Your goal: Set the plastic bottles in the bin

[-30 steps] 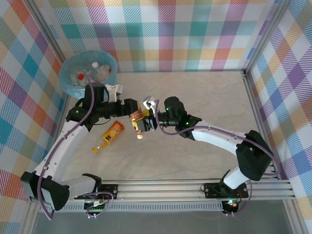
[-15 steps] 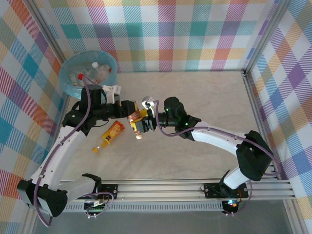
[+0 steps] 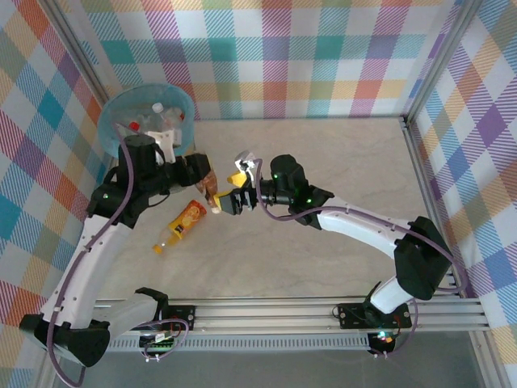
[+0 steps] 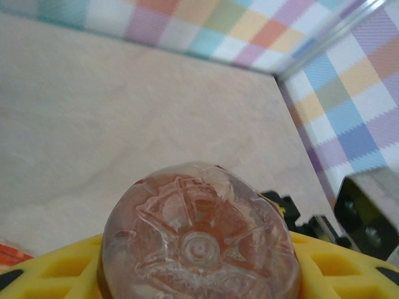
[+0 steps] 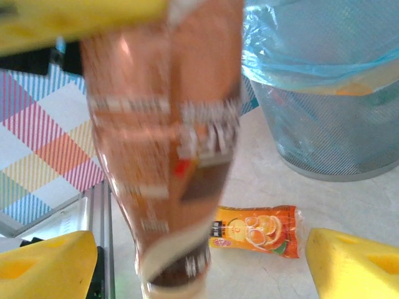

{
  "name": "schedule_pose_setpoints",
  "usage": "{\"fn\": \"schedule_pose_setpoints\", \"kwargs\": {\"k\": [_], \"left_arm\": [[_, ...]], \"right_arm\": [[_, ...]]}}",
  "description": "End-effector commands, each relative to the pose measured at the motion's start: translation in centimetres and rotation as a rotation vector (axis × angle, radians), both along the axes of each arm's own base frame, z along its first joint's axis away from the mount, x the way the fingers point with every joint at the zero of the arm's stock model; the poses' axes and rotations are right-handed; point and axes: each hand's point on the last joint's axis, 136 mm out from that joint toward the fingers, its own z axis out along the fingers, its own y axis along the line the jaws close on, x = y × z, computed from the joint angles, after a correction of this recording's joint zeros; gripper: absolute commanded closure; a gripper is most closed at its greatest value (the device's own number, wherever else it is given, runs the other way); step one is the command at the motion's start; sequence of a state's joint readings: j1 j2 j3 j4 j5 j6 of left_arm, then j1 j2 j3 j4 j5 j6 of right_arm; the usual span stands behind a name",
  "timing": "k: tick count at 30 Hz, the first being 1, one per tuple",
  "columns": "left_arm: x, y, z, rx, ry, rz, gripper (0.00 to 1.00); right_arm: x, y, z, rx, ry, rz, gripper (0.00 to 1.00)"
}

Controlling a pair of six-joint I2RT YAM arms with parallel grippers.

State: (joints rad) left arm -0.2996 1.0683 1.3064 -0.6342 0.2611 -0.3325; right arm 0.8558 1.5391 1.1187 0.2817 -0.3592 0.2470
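My left gripper (image 3: 207, 183) is shut on a brown-labelled plastic bottle (image 3: 213, 197) and holds it cap-down above the table. The bottle's clear base (image 4: 198, 240) sits between the yellow fingers (image 4: 56, 274). My right gripper (image 3: 235, 200) stands open just right of it, its yellow fingers (image 5: 47, 265) spread wide on either side of the hanging bottle (image 5: 165, 124) without touching it. An orange-labelled bottle (image 3: 182, 224) lies on the table below, also seen from the right wrist (image 5: 255, 230). The bin (image 3: 113, 121), lined with a blue bag, holds several bottles at the far left.
The bin's meshed wall and blue bag (image 5: 330, 81) rise beyond the orange bottle. Checked walls enclose the table on three sides. A metal rail (image 3: 323, 311) runs along the near edge.
The left arm has drawn the brown bottle left and back, away from the right gripper. The right gripper has let go and now stands open.
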Motion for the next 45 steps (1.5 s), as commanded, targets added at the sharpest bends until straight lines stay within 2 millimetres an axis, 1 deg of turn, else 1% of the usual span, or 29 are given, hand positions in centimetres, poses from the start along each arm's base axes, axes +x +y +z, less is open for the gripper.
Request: {"fn": "schedule_pose_setpoints", "kwargs": {"k": [1, 3, 6, 8, 10, 12, 14, 18, 19, 20, 23, 26, 29, 32, 33, 34, 36, 38, 42, 45], "left_arm": [[0.7, 3.3, 5.1, 0.107, -0.159, 0.154, 0.57], [1.5, 4.9, 7.3, 0.156, -0.211, 0.224, 0.58], [3.4, 7.2, 10.6, 0.228, -0.264, 0.330, 0.59], [5.2, 8.6, 12.3, 0.244, -0.290, 0.373, 0.59], [7.0, 10.2, 13.3, 0.252, -0.301, 0.425, 0.59], [8.9, 11.4, 13.5, 0.256, -0.298, 0.456, 0.59], [10.9, 12.6, 13.2, 0.264, -0.287, 0.484, 0.59], [13.8, 15.7, 12.6, 0.266, -0.276, 0.546, 0.59], [14.5, 16.6, 12.3, 0.258, -0.271, 0.562, 0.59], [15.1, 17.0, 11.8, 0.241, -0.261, 0.563, 0.59], [16.9, 16.8, 9.8, 0.201, -0.216, 0.513, 0.59], [17.9, 14.8, 7.7, 0.162, -0.166, 0.400, 0.57], [18.2, 13.7, 5.8, 0.133, -0.120, 0.336, 0.56], [18.1, 13.7, 4.0, 0.153, -0.085, 0.323, 0.52], [17.9, 13.7, 3.6, 0.166, -0.077, 0.316, 0.48], [17.7, 13.6, 3.4, 0.178, -0.074, 0.306, 0.42], [17.3, 13.6, 3.7, 0.192, -0.082, 0.303, 0.27], [16.9, 13.8, 4.4, 0.200, -0.104, 0.310, 0.21], [16.4, 13.9, 6.3, 0.209, -0.148, 0.320, 0.18], [16.4, 14.1, 7.1, 0.219, -0.160, 0.327, 0.20]], "right_arm": [[0.8, -0.3, 2.5, 0.018, -0.056, -0.037, 0.13], [0.9, -0.3, 3.0, 0.016, -0.068, -0.040, 0.13], [1.0, -0.2, 3.5, 0.018, -0.083, -0.037, 0.13], [1.0, -0.1, 3.6, 0.017, -0.089, -0.032, 0.13], [1.0, 0.0, 3.9, 0.017, -0.093, -0.029, 0.13], [1.0, 0.0, 4.0, 0.016, -0.094, -0.027, 0.13], [0.9, -0.2, 4.1, 0.013, -0.099, -0.026, 0.13], [0.5, -0.6, 3.9, -0.001, -0.101, -0.025, 0.13], [0.4, -0.8, 3.8, -0.005, -0.099, -0.024, 0.13], [0.3, -0.9, 3.7, -0.009, -0.098, -0.025, 0.13], [0.1, -1.2, 3.4, -0.013, -0.090, -0.029, 0.13], [0.0, -1.4, 3.0, -0.013, -0.078, -0.034, 0.13], [-0.1, -1.3, 2.7, -0.015, -0.061, -0.032, 0.13], [-0.2, -1.3, 2.5, -0.015, -0.051, -0.028, 0.13], [-0.2, -1.4, 2.5, -0.015, -0.050, -0.027, 0.13], [-0.2, -1.4, 2.4, -0.015, -0.045, -0.028, 0.13], [-0.3, -1.4, 2.3, -0.015, -0.042, -0.025, 0.13], [-0.4, -1.4, 2.3, -0.013, -0.035, -0.025, 0.13], [-0.4, -1.4, 2.3, -0.008, -0.027, -0.023, 0.13], [-0.5, -1.3, 2.4, -0.003, -0.022, -0.019, 0.13]]}}
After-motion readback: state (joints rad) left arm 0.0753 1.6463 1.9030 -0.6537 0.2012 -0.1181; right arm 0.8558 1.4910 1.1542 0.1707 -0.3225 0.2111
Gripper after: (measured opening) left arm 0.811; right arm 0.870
